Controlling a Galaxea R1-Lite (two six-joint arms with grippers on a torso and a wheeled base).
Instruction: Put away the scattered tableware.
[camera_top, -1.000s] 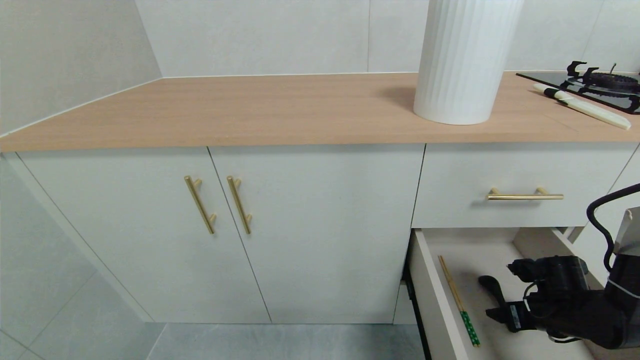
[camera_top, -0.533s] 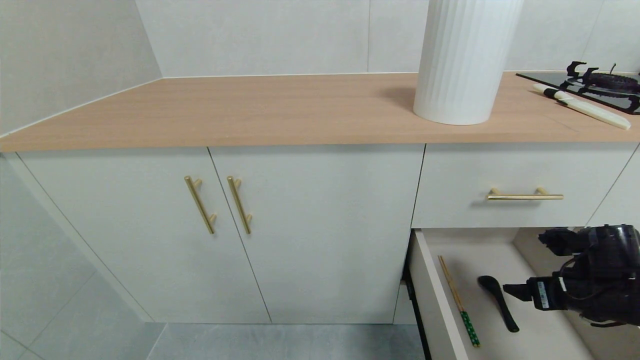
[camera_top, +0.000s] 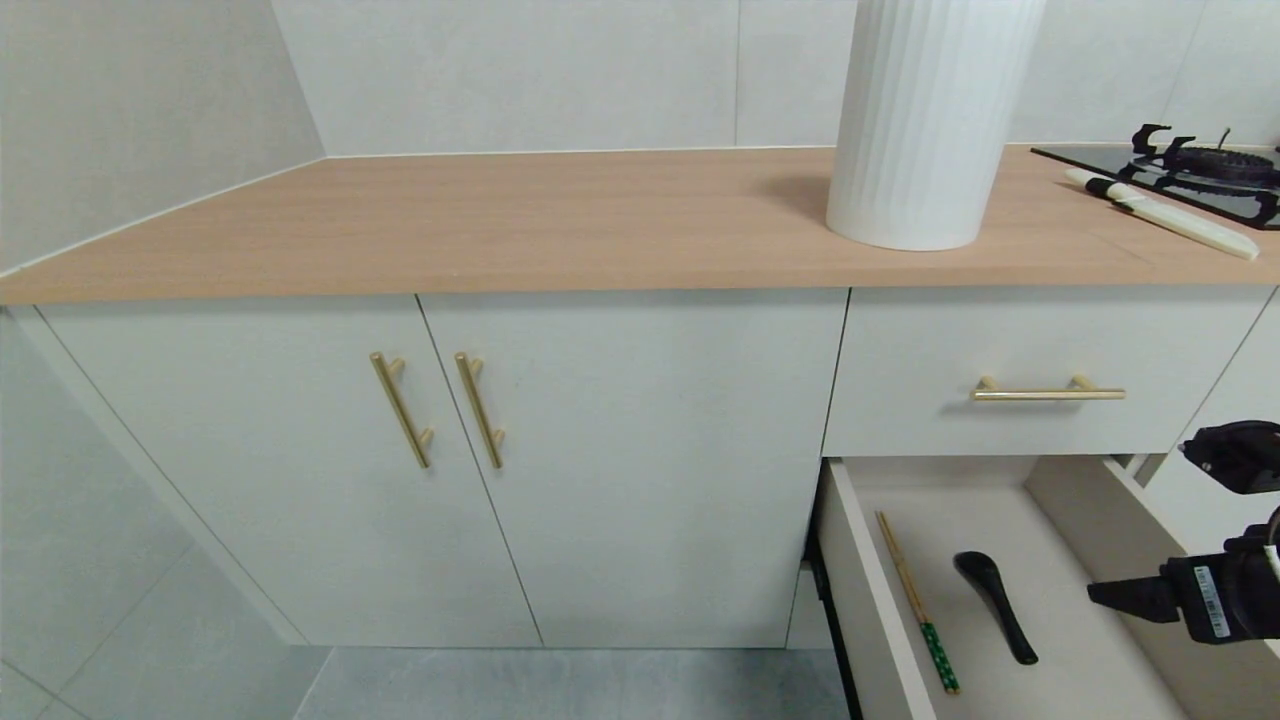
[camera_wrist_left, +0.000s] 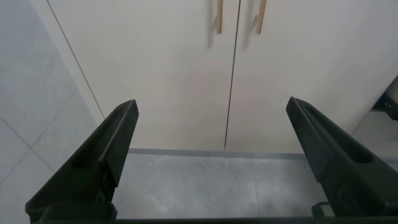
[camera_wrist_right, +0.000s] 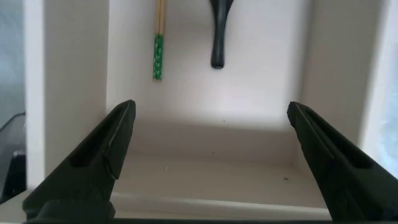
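Right end effector (camera_wrist_right: 209, 111) hangs released, both fingers spread wide, over the right side of the open drawer (camera_top: 862, 580). Ahead of its fingertips the black spoon (camera_top: 992, 602) lies on the drawer floor. Beside the spoon, farther from the end effector, lie the green-tipped chopsticks (camera_top: 915, 600), near the drawer's left wall. Left end effector (camera_wrist_left: 211, 104) is likewise released, facing the closed cabinet doors (camera_wrist_left: 155, 81). Well above the right end effector, the worktop (camera_top: 500, 220) carries a white ribbed vase (camera_top: 925, 120) and a long cream utensil (camera_top: 1160, 212).
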